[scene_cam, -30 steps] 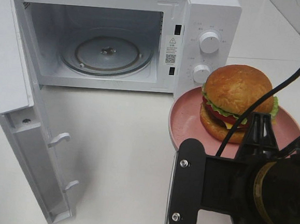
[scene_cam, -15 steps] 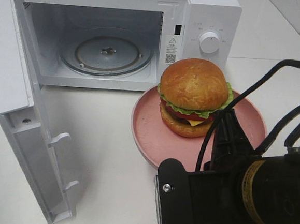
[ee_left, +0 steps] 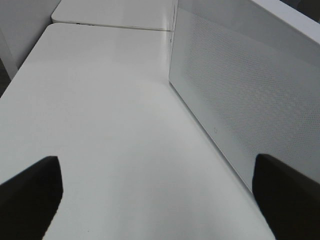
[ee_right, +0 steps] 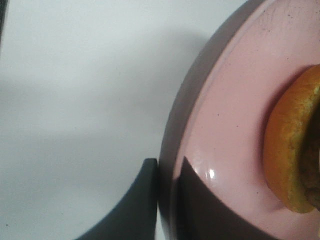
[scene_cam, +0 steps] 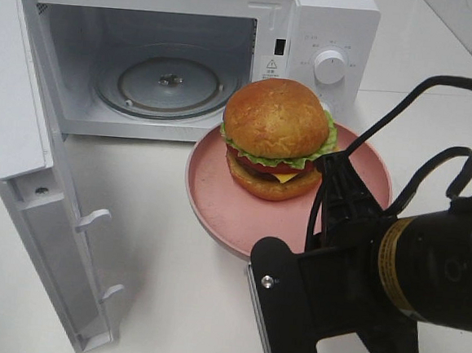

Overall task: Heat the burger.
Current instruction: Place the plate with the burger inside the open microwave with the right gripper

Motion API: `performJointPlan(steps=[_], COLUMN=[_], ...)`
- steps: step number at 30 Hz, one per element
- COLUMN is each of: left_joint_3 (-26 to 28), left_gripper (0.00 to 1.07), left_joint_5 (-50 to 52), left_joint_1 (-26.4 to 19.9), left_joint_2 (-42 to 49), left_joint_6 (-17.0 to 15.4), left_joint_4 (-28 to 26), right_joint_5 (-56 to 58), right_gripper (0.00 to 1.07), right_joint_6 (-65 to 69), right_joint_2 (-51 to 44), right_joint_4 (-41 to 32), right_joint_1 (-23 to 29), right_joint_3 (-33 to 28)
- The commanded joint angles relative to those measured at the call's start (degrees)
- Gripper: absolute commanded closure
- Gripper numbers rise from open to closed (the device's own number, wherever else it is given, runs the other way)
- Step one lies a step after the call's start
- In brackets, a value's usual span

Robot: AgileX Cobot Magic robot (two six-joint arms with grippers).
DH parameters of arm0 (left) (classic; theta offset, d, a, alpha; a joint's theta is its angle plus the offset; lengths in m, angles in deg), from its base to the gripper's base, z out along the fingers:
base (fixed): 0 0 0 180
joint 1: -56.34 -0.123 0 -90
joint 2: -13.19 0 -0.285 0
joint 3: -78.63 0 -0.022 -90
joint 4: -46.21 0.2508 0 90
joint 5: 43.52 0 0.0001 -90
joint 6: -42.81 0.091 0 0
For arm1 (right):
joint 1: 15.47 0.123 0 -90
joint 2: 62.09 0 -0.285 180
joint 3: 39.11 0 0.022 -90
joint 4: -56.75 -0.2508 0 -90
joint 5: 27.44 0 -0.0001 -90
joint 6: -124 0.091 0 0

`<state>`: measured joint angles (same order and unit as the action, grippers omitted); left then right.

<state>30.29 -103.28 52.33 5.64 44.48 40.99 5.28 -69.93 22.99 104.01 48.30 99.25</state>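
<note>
- The right gripper (ee_right: 167, 176) was pinched shut on the rim of the pink plate (scene_cam: 214, 199).
- The burger (scene_cam: 276, 139) sat on that plate just beyond the fingertips, not yet inside the oven.
- Farther ahead, the microwave (scene_cam: 330, 20) stood with its door (scene_cam: 27, 127) swung open (that step looked done).
- The left gripper (ee_left: 160, 200) was spread wide, holding nothing.
- Probably left to do: loading, shutting the door, setting the dial (scene_cam: 330, 66).

The right arm (scene_cam: 425, 273) covers the plate's (scene_cam: 206, 195) near rim. On the plate, the burger (scene_cam: 276, 135) hides the microwave's (scene_cam: 330, 16) lower panel.
</note>
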Motion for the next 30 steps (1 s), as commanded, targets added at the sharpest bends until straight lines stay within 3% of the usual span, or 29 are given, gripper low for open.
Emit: performJointPlan(steps=[1,13,20,22,30], left_joint_3=[-0.1,-0.1,-0.1,-0.1,-0.1], left_gripper=[0.09,0.09,0.09,0.09,0.09], left_joint_5=[0.4,0.4,0.4,0.4,0.4], left_joint_1=[-0.1,-0.1,-0.1,-0.1,-0.1], left_joint_2=[0.0,0.0,0.0,0.0,0.0], left_joint_6=[-0.1,-0.1,-0.1,-0.1,-0.1], left_joint_4=[-0.5,-0.5,-0.5,-0.5,-0.5], right_joint_5=[-3.5,-10.4,-11.5,-13.3,-13.8], right_gripper=[1.07,1.07,1.07,1.07,1.07], right_joint_6=[-8.0,-29.7,-47.3,-57.4,-71.0], right_joint_2=[-0.6,-0.6,-0.6,-0.6,-0.6], right_joint_4=[1.4,-11.6,-23.4,-31.9,-40.0], right_joint_1=[-3.4,-10.2,-15.7,-18.7,-21.7], right_joint_3=[0.4,0.4,0.4,0.4,0.4])
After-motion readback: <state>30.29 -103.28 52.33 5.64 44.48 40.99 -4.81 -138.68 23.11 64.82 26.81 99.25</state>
